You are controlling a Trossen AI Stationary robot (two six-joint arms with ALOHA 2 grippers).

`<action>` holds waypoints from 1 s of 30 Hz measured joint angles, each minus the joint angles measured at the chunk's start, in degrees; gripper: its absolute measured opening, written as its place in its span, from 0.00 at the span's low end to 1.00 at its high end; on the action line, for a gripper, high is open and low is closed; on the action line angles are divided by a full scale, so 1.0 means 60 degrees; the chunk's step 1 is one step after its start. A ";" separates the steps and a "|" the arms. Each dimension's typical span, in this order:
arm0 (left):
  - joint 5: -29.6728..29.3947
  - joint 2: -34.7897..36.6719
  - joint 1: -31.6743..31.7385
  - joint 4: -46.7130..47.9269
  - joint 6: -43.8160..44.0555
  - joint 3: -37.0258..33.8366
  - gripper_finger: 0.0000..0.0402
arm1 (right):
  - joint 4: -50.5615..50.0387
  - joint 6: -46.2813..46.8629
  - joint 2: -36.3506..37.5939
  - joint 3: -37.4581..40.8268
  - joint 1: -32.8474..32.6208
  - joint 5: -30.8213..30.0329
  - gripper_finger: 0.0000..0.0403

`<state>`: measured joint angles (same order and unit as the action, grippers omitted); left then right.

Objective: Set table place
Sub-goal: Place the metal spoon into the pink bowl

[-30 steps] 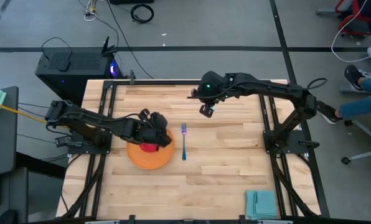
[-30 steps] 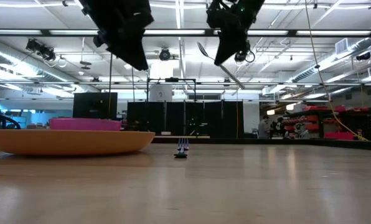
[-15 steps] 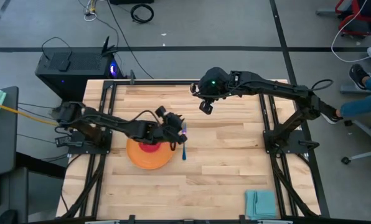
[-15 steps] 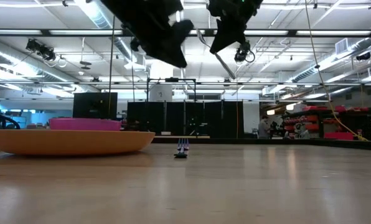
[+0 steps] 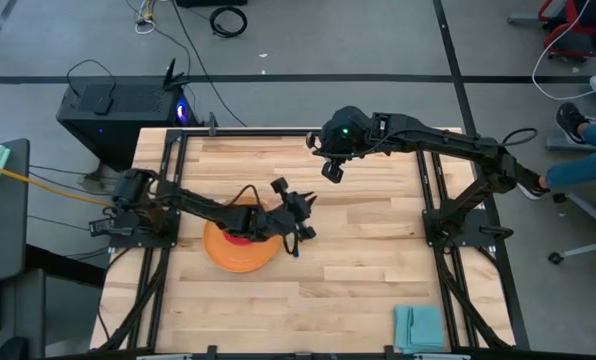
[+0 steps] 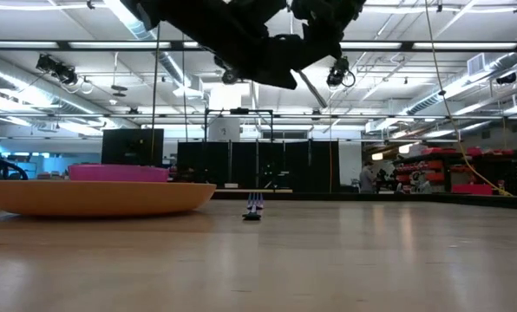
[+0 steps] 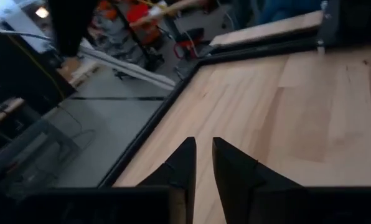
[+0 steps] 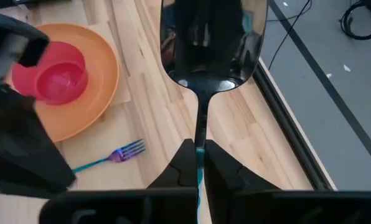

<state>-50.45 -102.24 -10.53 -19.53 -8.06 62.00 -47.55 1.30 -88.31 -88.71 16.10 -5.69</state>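
Observation:
The orange plate (image 5: 223,256) lies on the table (image 5: 368,260) with the pink-red cup (image 5: 240,238) standing on it. The blue-handled fork (image 8: 108,158) lies flat just right of the plate, its tines toward the far edge. My left gripper (image 5: 300,222) hovers above the fork, reaching past the plate. Its fingers (image 7: 185,163) are slightly open with a small gap between them, and they hold nothing. My right gripper (image 5: 332,168) hangs high over the table's far middle, shut on the silver spoon (image 8: 211,43). My right gripper pinches the spoon's handle (image 8: 200,134) between its two fingers, which lie along the handle. The bowl (image 8: 211,37) sticks out forward past the fingertips. The spoon is lifted clear, high above the table, and slants downward in the low view (image 6: 310,88).
A folded teal napkin (image 5: 419,327) lies near the table's near right corner. Black rails (image 5: 433,200) run along the left and right sides. Bare planks show right of the fork and along the near edge. A person's leg (image 5: 588,165) shows beyond the right rail.
My left gripper has moved from above the cup and plate toward the table's right, its arm stretching out, and now hangs over the fork. The cup has stayed on the plate. My right gripper has shifted slightly toward the far edge with the spoon.

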 joint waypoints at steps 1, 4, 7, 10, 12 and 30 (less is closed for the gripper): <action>-0.0233 0.0004 -0.0083 -0.0384 -0.0015 -0.0187 0.16 | -0.0011 -0.0001 0.0003 0.0000 0.0000 0.0000 0.02; -0.1217 0.0124 -0.0368 -0.2032 -0.0205 -0.1193 0.17 | -0.0081 -0.0003 0.0001 0.0000 0.0000 0.0000 0.02; -0.1921 0.0370 -0.0571 -0.4632 -0.0592 -0.2417 0.18 | -0.0076 0.0000 0.0000 0.0000 0.0000 0.0000 0.02; -0.1457 0.0506 -0.0572 -0.6958 -0.0941 -0.3291 0.18 | -0.0070 0.0048 0.0001 0.0000 0.0000 0.0000 0.02; -0.1156 0.0497 -0.0498 -0.7495 -0.0944 -0.3630 0.18 | 0.0041 0.0064 0.0002 0.0000 0.0000 0.0000 0.02; 0.2130 0.0483 0.1298 -0.7333 0.1428 -0.3759 0.26 | 0.0999 0.0033 0.0000 0.0000 -0.0026 0.0000 0.02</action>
<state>-37.67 -99.34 -2.73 -63.53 0.51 39.44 -41.56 1.50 -88.31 -88.71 15.94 -5.69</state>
